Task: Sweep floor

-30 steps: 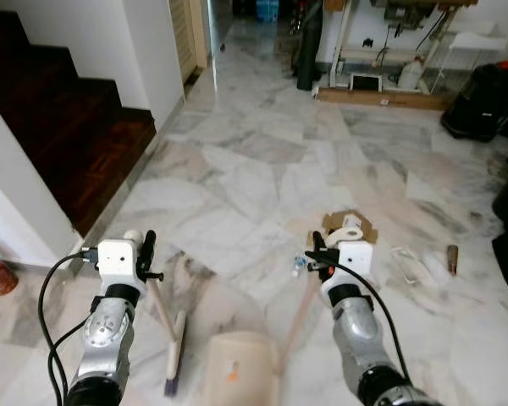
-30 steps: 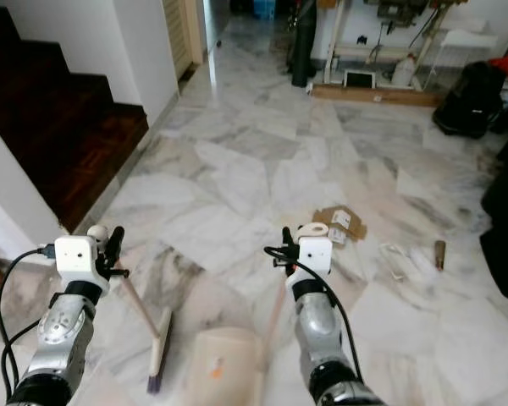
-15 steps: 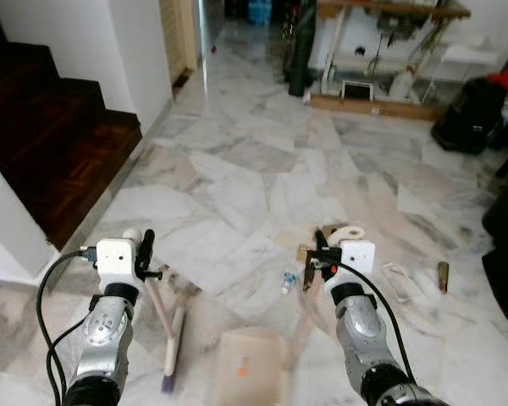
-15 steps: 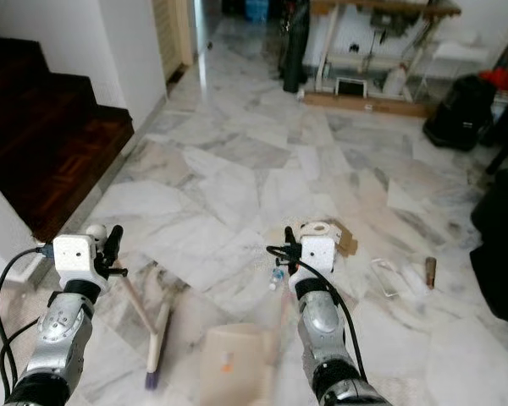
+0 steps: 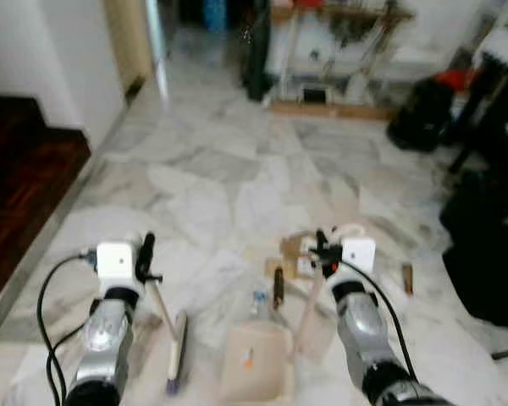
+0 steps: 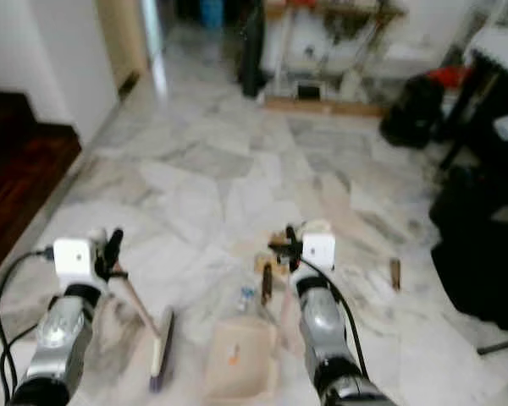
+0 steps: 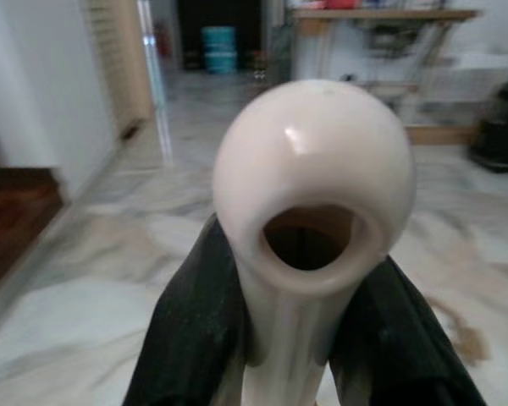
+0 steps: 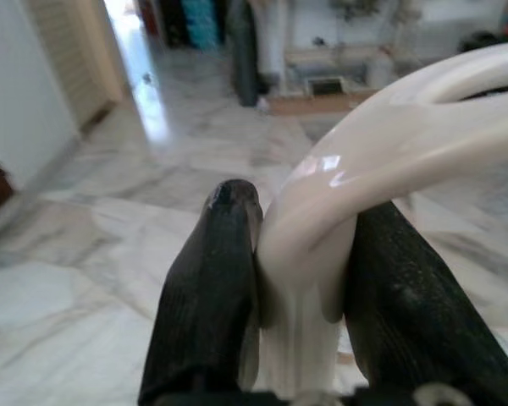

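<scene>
My head pair looks forward and down over the same grey-veined marble floor [image 5: 237, 186]. Each wrist camera sits close behind its own black fingers, facing the far room.

The floor [image 5: 237, 169] is white marble veined grey. The broom [image 5: 176, 351] and dustpan [image 5: 256, 362] are cream, the bristles tipped purple. Black fingers [image 7: 195, 338] clasp a cream handle.

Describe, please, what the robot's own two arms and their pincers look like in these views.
Both arms are silver metal, jointed in rounded segments. Each wrist carries a white boxy camera housing, with a black cable looping from it back along the arm. The left pincer and right pincer each have two long black fingers, smooth and rounded at the tips. No lettering can be made out.
</scene>
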Motion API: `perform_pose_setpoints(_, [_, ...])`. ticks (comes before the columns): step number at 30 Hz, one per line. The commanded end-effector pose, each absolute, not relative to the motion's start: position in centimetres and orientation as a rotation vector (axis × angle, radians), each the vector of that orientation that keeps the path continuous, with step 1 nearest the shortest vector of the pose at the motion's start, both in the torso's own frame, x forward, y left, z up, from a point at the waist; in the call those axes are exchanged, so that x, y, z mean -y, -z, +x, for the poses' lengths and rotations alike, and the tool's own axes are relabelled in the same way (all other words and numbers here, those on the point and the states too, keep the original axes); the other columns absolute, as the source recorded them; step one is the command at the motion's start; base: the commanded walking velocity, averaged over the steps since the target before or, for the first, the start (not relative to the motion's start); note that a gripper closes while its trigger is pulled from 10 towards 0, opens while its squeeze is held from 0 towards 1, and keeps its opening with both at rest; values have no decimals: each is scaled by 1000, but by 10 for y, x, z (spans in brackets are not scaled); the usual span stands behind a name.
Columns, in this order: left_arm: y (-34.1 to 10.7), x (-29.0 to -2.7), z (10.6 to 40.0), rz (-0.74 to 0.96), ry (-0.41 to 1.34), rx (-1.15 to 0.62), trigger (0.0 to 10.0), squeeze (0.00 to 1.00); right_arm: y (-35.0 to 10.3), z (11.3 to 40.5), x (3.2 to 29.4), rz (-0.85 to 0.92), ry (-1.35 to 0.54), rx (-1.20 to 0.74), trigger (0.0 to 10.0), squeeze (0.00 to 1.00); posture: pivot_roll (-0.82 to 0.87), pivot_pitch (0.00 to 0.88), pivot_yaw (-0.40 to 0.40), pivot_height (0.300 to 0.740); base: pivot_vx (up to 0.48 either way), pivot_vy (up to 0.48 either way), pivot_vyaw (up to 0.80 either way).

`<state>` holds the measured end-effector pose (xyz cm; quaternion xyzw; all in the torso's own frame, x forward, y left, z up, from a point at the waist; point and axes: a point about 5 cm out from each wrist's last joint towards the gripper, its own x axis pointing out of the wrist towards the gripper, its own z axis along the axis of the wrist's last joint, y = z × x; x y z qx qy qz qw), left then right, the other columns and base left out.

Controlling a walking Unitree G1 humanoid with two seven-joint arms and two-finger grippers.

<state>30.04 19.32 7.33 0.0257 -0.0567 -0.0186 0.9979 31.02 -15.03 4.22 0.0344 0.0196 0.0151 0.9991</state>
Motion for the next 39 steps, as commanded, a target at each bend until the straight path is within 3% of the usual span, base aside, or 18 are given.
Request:
perform_pose_setpoints(1, [-85, -200, 303, 64, 25, 162, 10000, 0, -57, 320, 143, 63, -56, 23, 10000, 0, 68, 0, -25, 740, 379, 0, 0])
perform_pose_setpoints(39, [-88, -198, 302, 56, 24, 178, 10000, 0, -58, 321, 147, 57, -50, 28, 10000, 0, 68, 0, -26, 740, 375, 0, 0])
